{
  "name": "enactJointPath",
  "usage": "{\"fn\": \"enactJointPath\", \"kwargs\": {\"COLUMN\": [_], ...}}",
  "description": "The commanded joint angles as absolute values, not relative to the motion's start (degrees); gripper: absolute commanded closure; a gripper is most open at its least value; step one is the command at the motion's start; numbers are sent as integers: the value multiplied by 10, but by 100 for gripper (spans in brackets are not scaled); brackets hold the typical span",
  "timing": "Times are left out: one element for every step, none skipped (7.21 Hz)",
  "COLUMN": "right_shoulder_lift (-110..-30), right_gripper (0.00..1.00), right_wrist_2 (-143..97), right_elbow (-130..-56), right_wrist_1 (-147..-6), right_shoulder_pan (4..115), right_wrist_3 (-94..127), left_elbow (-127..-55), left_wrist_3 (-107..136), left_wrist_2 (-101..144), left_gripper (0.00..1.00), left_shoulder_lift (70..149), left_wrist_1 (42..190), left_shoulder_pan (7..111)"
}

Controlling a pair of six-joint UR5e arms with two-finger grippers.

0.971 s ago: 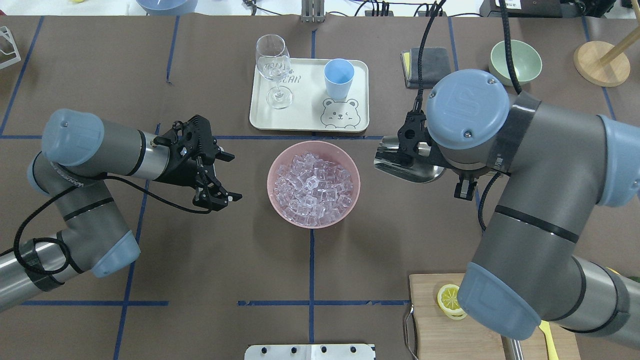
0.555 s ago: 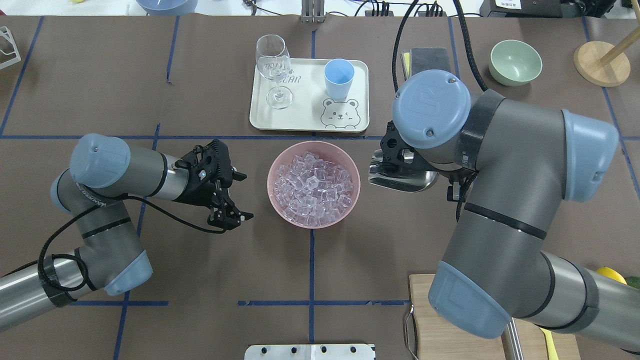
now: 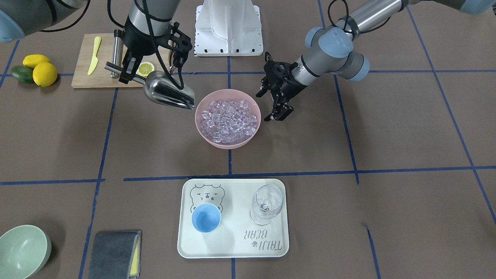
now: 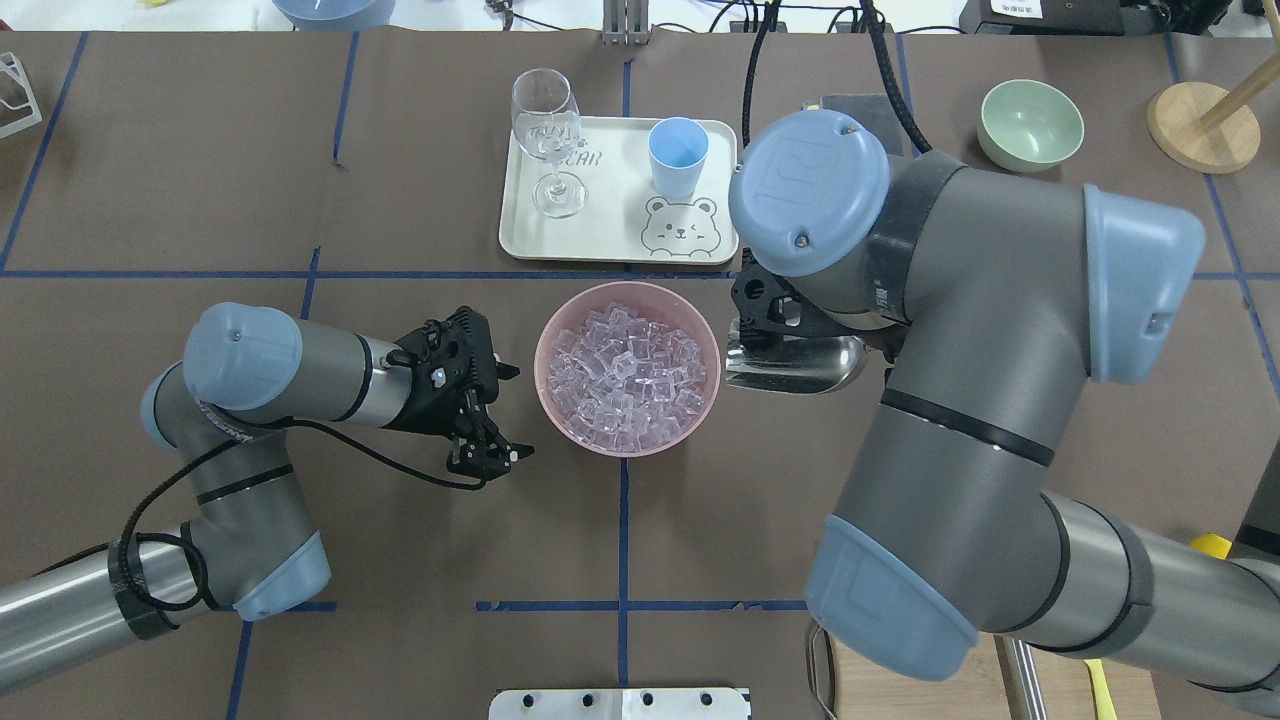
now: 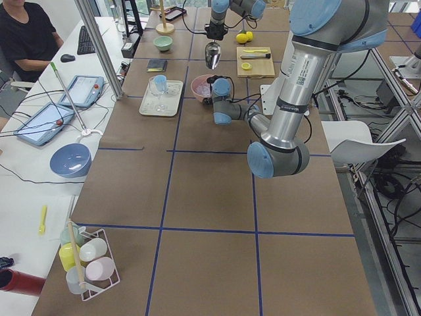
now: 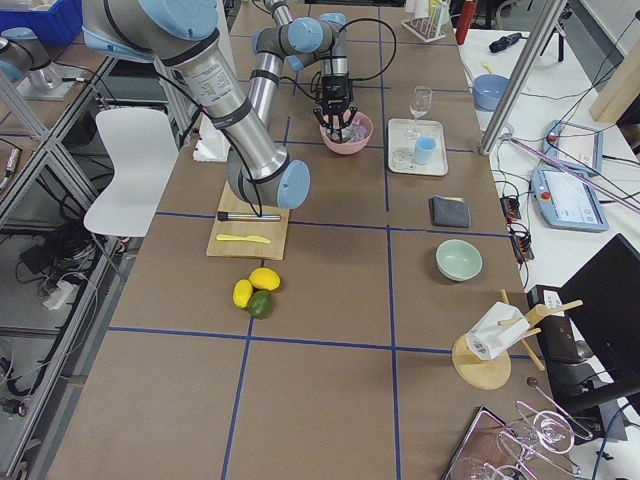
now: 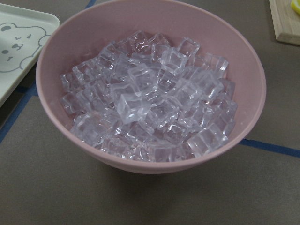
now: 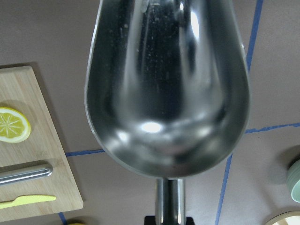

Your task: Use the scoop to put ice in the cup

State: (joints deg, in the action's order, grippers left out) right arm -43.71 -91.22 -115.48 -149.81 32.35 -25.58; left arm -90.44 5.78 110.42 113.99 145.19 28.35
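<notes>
The ice (image 3: pixel 230 116) lies heaped in a pink bowl (image 3: pixel 205 133) at the table's middle; it also shows from above (image 4: pixel 628 365) and fills the left wrist view (image 7: pixel 150 103). The light-blue cup (image 3: pixel 206 217) stands empty on a cream tray (image 3: pixel 232 248), also seen from overhead (image 4: pixel 677 155). My right gripper (image 3: pixel 124 74) is shut on the rod handle of the steel scoop (image 3: pixel 168 93). The scoop is empty (image 8: pixel 168 84), and its mouth hangs just beside the bowl's rim (image 4: pixel 795 365). My left gripper (image 4: pixel 512 415) is open and empty beside the bowl's other side (image 3: pixel 273 106).
A wine glass (image 3: pixel 266 203) stands on the tray by the cup. A green bowl (image 3: pixel 21 250) and grey cloth (image 3: pixel 114 254) lie far right of the robot. A cutting board (image 3: pixel 89 77) with lemon slice, knife and steel cylinder sits near the right arm's base.
My left arm has moved right, bringing the open gripper close to the bowl. My right arm has moved left, carrying the scoop up to the bowl's rim.
</notes>
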Motion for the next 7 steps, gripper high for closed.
{"fn": "enactJointPath", "kwargs": {"right_shoulder_lift": [-406,-402,-401,-396,-393,-392,-392], "right_gripper": [100,100,100,100,100,100,100], "right_wrist_2": [-890,-884,-881,-869,-867,-867,-867], "right_elbow": [-1117,-1117,-1117,-1116,-1115,-1116,-1116], "right_wrist_1": [-1504,-1504,-1503,-1503,-1502,-1500,-1499], "right_shoulder_pan": [323,323,323,324,324,324,324], "right_wrist_3": [-286,-290,-293,-302,-304,-304,-303], "left_elbow": [-901,-897,-896,-896,-894,-884,-878], "left_wrist_3": [57,57,58,57,57,58,58], "left_wrist_2": [1094,1094,1095,1095,1096,1099,1100], "left_gripper": [0,0,0,0,0,0,0], "left_shoulder_lift": [1144,1145,1145,1145,1148,1158,1163], "left_wrist_1": [1452,1452,1453,1453,1451,1449,1448], "left_shoulder_pan": [278,278,278,280,286,297,301]}}
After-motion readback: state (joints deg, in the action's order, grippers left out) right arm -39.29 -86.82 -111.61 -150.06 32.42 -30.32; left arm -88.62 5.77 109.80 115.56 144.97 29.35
